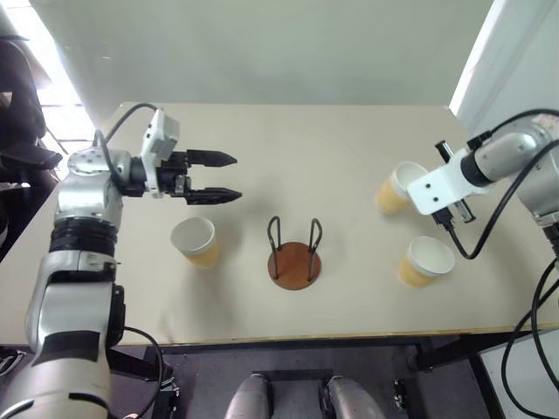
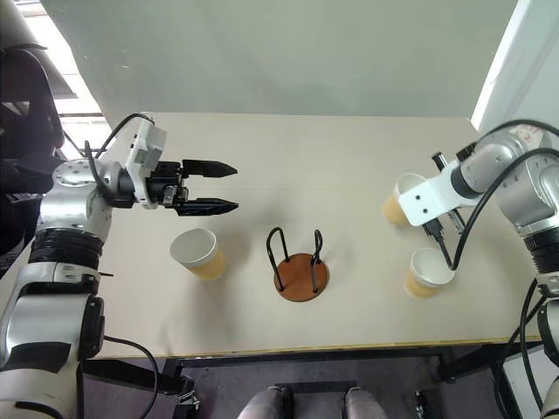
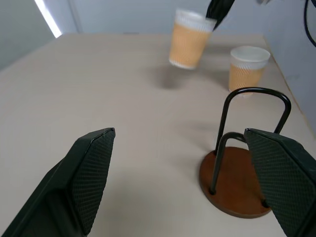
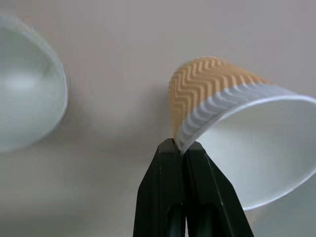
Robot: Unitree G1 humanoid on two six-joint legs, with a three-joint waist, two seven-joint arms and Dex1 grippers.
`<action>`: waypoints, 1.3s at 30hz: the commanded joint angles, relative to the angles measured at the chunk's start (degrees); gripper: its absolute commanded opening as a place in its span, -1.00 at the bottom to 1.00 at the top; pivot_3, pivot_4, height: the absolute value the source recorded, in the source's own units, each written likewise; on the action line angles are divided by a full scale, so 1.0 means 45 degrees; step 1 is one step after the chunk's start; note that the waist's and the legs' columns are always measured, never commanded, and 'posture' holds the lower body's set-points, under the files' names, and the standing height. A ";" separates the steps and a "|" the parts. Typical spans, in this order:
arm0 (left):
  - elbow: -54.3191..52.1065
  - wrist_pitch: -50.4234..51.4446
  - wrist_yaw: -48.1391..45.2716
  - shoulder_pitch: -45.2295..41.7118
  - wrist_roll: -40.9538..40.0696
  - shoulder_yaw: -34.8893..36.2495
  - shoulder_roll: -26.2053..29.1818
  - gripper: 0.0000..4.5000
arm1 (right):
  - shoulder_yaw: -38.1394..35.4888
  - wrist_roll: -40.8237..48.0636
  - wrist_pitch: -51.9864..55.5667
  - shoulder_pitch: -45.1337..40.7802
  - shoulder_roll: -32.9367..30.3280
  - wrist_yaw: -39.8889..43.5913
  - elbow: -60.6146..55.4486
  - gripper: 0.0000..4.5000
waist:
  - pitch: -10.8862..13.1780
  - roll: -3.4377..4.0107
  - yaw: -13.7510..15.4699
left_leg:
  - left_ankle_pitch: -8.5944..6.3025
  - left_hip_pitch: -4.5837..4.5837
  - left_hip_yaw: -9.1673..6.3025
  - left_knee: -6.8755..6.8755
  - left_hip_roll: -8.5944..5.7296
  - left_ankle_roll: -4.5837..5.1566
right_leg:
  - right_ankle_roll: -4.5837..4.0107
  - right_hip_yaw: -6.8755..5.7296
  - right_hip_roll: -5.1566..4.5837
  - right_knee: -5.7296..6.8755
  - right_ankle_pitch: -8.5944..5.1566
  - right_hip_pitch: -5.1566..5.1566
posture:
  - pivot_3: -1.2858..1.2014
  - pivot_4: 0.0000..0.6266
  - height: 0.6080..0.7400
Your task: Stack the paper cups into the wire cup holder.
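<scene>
A paper cup (image 4: pixel 232 123) is pinched by its rim in the right gripper (image 4: pixel 181 148), seemingly lifted, while the left gripper (image 1: pixel 214 177) is spread wide to the left of the wire cup holder (image 1: pixel 294 256).

Evenly and brightly lit; strong glare from a window (image 1: pixel 35 52) at upper left. Soft, faint shadows on the counter (image 1: pixel 349 166). Near cup (image 4: pixel 19 84) blurred in right wrist view.
</scene>
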 commanded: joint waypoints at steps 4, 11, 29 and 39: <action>0.0592 -0.0738 -0.0542 -0.0698 -0.0239 -0.0418 -0.0159 1.00 | -0.0501 0.0340 0.1669 -0.1841 0.0506 0.0796 -0.1703 -0.99 | -0.0001 -0.0001 -0.0003 | 0.0004 0.0001 0.0000 0.0016 0.0000 0.0005 | 0.0001 0.0001 -0.0001 -0.0001 -0.0001 0.0007 | 0.03 -0.52 1.00; 0.1369 -0.1216 -0.0542 -0.1262 0.0009 -0.1129 -0.0447 1.00 | -0.0245 0.1077 0.2916 -0.2671 0.0540 0.1039 -0.2948 -0.99 | -0.0001 -0.0001 0.0073 | 0.0003 -0.0009 0.0002 0.0018 -0.0002 0.0003 | 0.0002 -0.0001 -0.0002 -0.0002 -0.0016 0.0002 | 0.03 -0.52 1.00; 0.3968 -0.2859 -0.0542 -0.1874 0.0116 -0.1761 -0.0739 1.00 | 0.0504 0.2817 0.4047 -0.2391 0.0407 0.1039 -0.4178 -0.99 | 0.0000 -0.0002 0.0070 | 0.0006 -0.0009 0.0010 0.0032 -0.0002 0.0004 | 0.0026 0.0001 0.0000 0.0007 -0.0026 0.0001 | 0.03 -0.52 1.00; 0.2271 -0.2487 -0.0542 -0.1155 -0.2316 -0.3673 0.0321 1.00 | 0.0524 0.4263 0.2633 -0.2282 0.0340 0.1039 -0.3331 -0.99 | -0.0001 -0.0003 0.0085 | 0.0009 -0.0024 0.0012 0.0058 0.0000 0.0004 | 0.0044 0.0001 -0.0002 0.0015 -0.0036 0.0000 | 0.03 -0.52 1.00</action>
